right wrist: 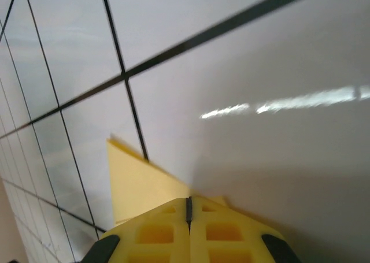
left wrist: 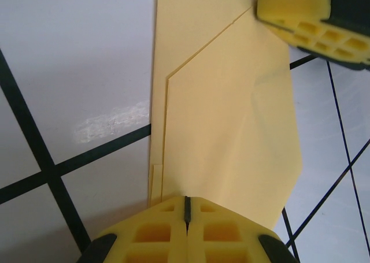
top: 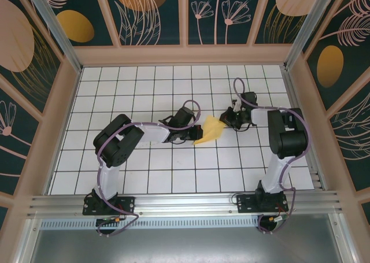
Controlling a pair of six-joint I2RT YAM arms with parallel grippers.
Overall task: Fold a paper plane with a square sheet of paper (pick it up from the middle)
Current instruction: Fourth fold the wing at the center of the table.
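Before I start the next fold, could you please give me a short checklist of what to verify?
1. Grip of the left gripper on the folded yellow paper: ok, shut on it.
2. Grip of the right gripper on the paper's far corner: ok, shut on it.
3. Paper untorn between the two grips: ok, as far as visible.
4. Diagonal fold edges lying flat: ok.
5. Paper lifted off the gridded table: cannot tell.
6. Slim dart shape reached: not ok, the shape is broad.

The sheet of paper (left wrist: pixel 231 118) is matt, smooth, sharply creased. The bench (left wrist: pixel 75 55) is glossy. The left tool (left wrist: pixel 187 211) looks like moulded matt plastic.
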